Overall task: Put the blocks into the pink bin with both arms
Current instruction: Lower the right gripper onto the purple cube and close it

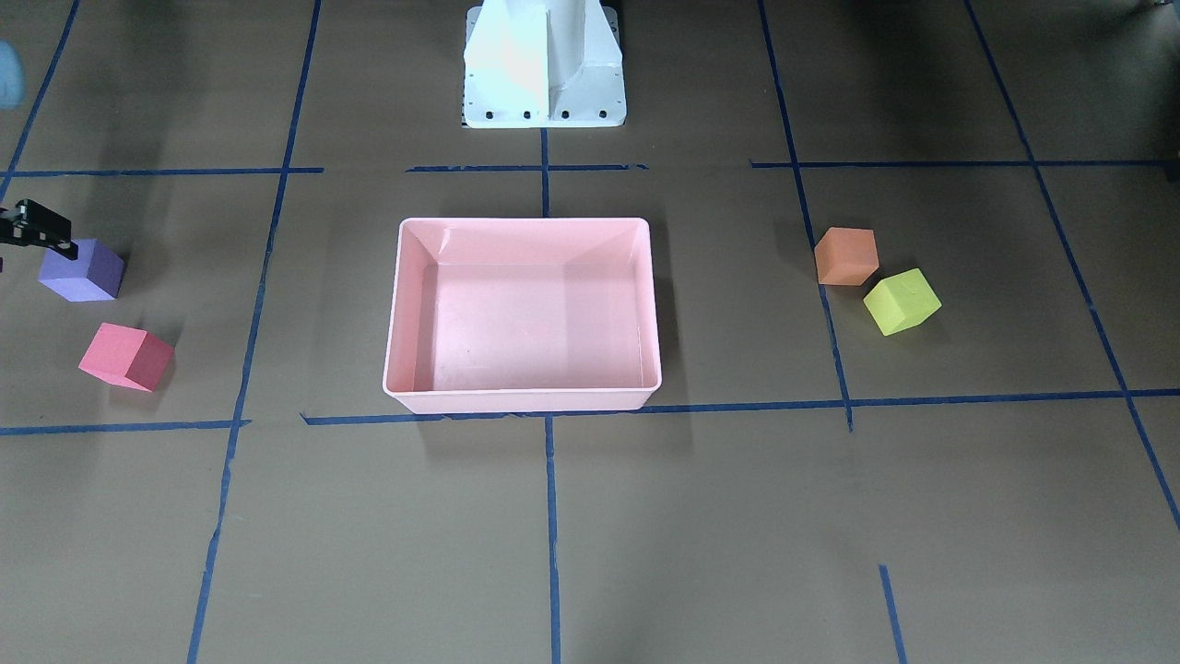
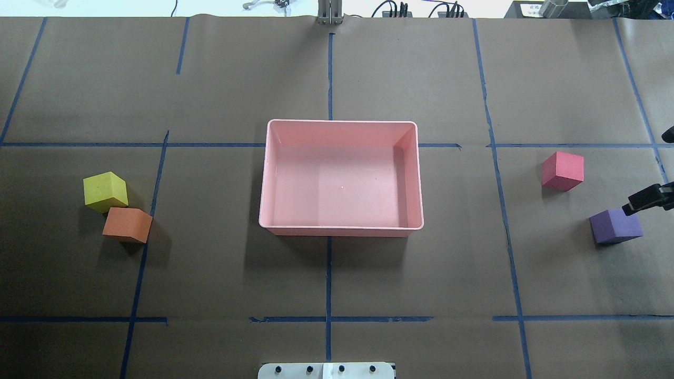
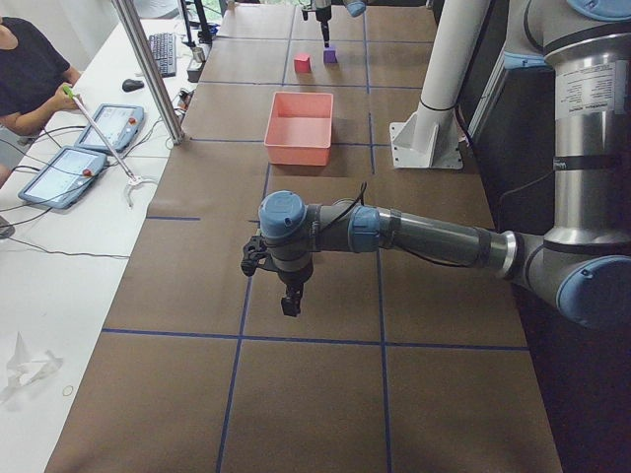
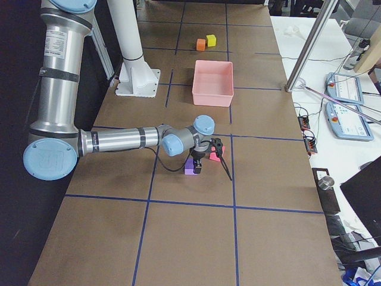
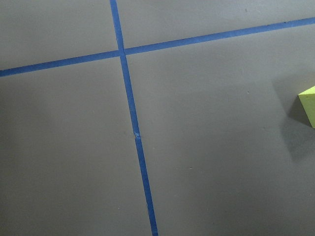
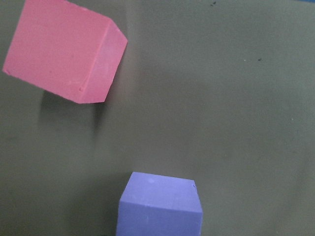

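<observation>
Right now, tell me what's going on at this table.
Two robot arms are set to put four blocks into the pink bin, which is empty. The right arm's fingers are at the purple block, which sits on the table near the red-pink block. They don't grip it. The left arm's fingers hang above the table, off to one side of the yellow-green block and the orange block.

- Your left arm stretches out level, its wrist bent so the left gripper points straight down; its jaws can't be read.
- Your right arm lies low and level, with the right gripper pointing down and its jaws unclear.
</observation>
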Available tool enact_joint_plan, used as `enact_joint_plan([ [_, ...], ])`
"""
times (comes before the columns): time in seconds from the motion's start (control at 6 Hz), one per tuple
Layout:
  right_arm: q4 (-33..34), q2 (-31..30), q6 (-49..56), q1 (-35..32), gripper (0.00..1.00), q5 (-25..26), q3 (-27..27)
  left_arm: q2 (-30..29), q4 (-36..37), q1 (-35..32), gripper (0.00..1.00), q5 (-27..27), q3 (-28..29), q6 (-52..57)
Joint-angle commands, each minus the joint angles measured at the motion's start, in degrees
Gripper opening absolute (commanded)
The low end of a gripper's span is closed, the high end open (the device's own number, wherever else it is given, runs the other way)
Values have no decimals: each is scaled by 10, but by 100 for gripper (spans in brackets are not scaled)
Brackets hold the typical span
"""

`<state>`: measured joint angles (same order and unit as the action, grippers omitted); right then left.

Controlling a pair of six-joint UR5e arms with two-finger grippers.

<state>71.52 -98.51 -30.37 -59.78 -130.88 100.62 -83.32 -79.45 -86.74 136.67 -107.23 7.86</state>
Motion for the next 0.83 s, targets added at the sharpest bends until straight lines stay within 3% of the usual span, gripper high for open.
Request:
enact_joint_plan([
  [0.0,0,4,-20,21,99,4,-16,0,0,0,100,0,-4,0],
  [0.17,-1,4,-19,24,98,4,-27,1,0,0,100,0,-10,-1],
  [0.33,0,10,-21,28,77,5,-30,1,0,0,100,5,-10,0],
  [0.5,-1,13,-23,29,29,4,-30,-1,-1,2,100,47,-8,-3],
  [0.67,-1,32,-23,28,3,4,-25,-4,-24,5,100,53,-7,-12],
])
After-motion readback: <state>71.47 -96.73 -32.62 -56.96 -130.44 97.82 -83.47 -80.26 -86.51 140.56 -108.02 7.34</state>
